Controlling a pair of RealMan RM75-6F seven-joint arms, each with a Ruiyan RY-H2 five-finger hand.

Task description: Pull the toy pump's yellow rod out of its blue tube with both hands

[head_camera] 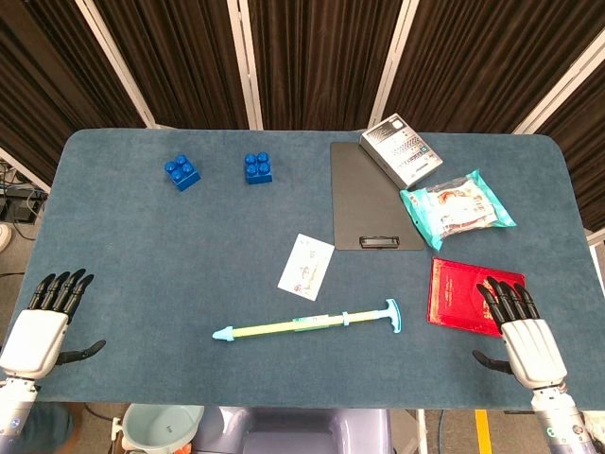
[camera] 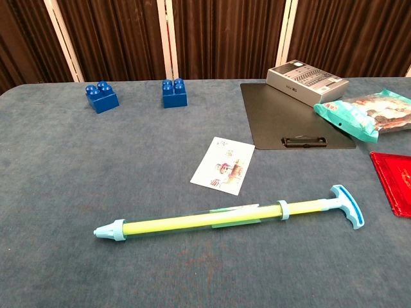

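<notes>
Blue-capped toy pump (head_camera: 307,324) lies flat between both hands, well apart from each; left hand (head_camera: 43,326) and right hand (head_camera: 525,336) rest spread, holding nothing; I'd have the left clamp the tube, the right hook the T-handle (head_camera: 392,316), then pull straight along its axis.

Both hands outside the chest view, red booklet (camera: 393,181) cut by its right edge, card (head_camera: 306,267) print unreadable
</notes>
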